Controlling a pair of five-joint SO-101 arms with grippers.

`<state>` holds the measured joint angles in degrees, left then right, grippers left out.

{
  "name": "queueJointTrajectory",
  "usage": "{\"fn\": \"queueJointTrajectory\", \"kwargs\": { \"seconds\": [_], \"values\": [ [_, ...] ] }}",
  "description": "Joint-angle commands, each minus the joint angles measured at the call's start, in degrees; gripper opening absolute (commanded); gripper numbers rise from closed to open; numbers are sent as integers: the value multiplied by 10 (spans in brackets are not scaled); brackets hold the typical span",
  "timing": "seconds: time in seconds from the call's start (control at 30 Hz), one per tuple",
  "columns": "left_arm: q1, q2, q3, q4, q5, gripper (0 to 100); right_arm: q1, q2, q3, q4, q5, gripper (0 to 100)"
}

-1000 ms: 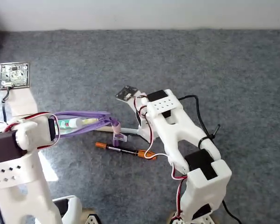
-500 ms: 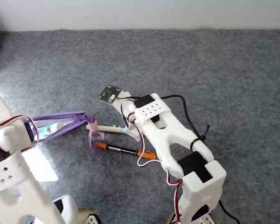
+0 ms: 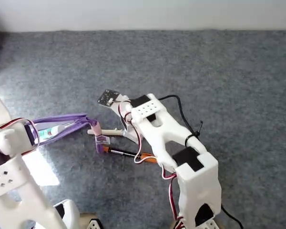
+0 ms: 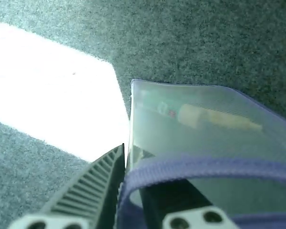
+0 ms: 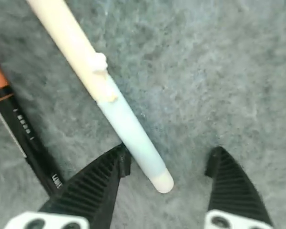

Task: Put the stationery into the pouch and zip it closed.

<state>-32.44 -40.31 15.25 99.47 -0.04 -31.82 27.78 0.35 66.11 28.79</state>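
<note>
The left gripper (image 4: 124, 160) is clamping the edge of the clear, purple-trimmed pouch (image 4: 205, 138), which is stretching out from it over the grey carpet (image 3: 229, 71), its far end cut off in the left wrist view. A capped tube (image 4: 200, 117) is lying inside, blurred by the plastic. The right gripper (image 5: 168, 160) is standing open, its jaws straddling the tail of a pale pen (image 5: 109, 102). In the high view the pen's other end is lying at the pouch mouth; whether it is inside is hard to tell. The right arm (image 3: 167, 138) is covering its own gripper there. A black pen (image 5: 31, 148) with orange ends is lying just beside the pale one.
</note>
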Motion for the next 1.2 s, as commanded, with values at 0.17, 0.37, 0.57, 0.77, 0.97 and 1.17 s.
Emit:
{"fn": "queueJointTrajectory", "kwargs": {
  "seconds": [0.17,0.37,0.57,0.77,0.97,1.17],
  "values": [
    [-2,0,-7,2,6,12,20,0,-43,94,6,15],
    [-2,0,-7,2,7,12,73,-36,-40,182,6,9],
    [-2,0,-7,2,7,12,143,-82,-40,302,23,9],
    [-2,0,-7,1,7,12,184,-123,-40,325,81,15],
    [-2,0,-7,1,7,12,167,-133,-43,321,80,262],
    [-2,0,-7,1,7,12,101,-138,-44,291,58,299]
  ]
}}
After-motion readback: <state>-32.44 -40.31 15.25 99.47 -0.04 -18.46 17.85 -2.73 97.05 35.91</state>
